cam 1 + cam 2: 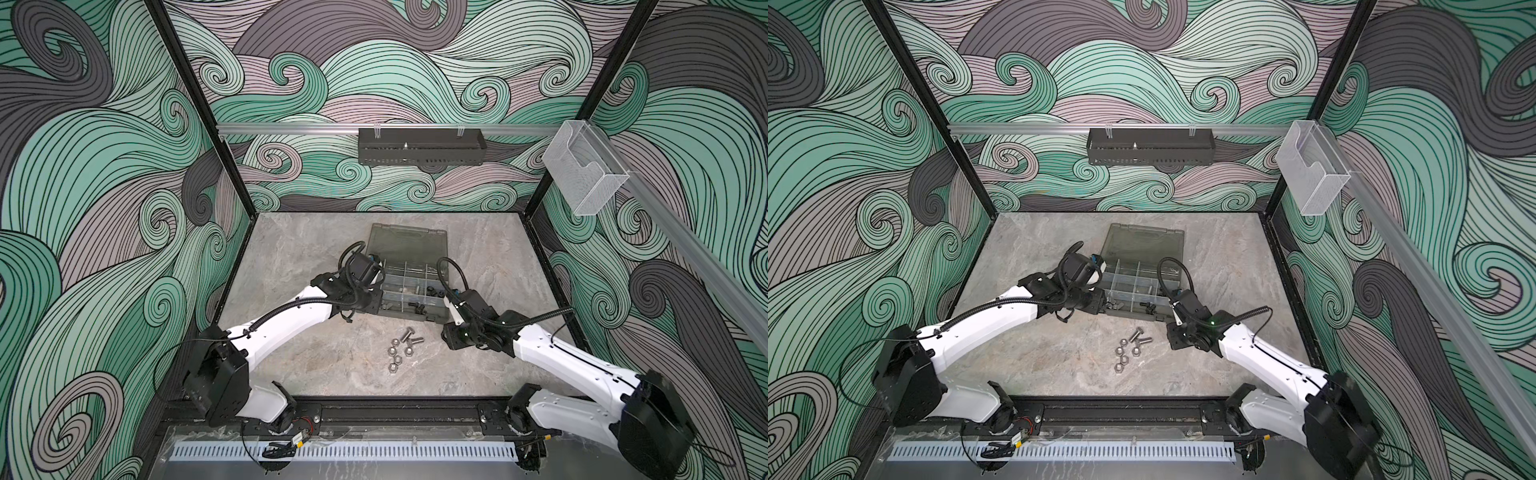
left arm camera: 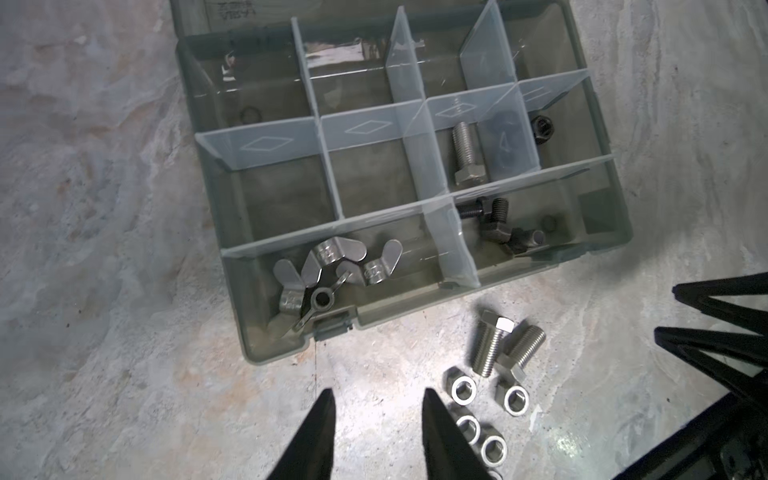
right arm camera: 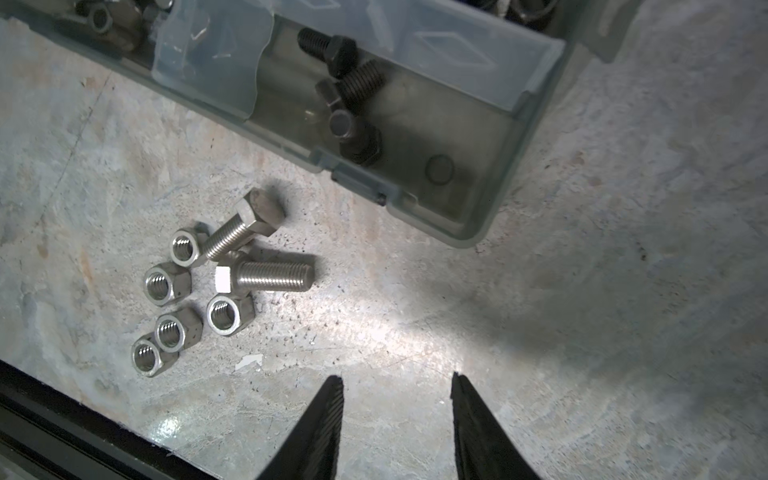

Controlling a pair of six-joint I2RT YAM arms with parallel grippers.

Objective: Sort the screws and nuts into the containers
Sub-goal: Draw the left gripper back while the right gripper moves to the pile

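The left claw hangs part-open and empty above the bare surface, just beside the loose pile. The right claw is likewise parted with nothing between its tips, near that pile but apart from it. Two silver screws and five silver nuts lie bunched in front of the case, outside the containers. The screws touch each other, and nuts sit right against them. That crowding is the main hazard, I judge: tips closing on one piece would likely shove its neighbours, and a round shank could roll away. The nuts lie flat and low on the hard surface, so a pinch may slip and flick one off. With both claws facing one small pile, they could meet if both go in together. At the case the dividers are thin, and compartments already hold a silver screw, black screws and wing nuts. A careless release may bounce into the wrong one, and a bumped case might slide.
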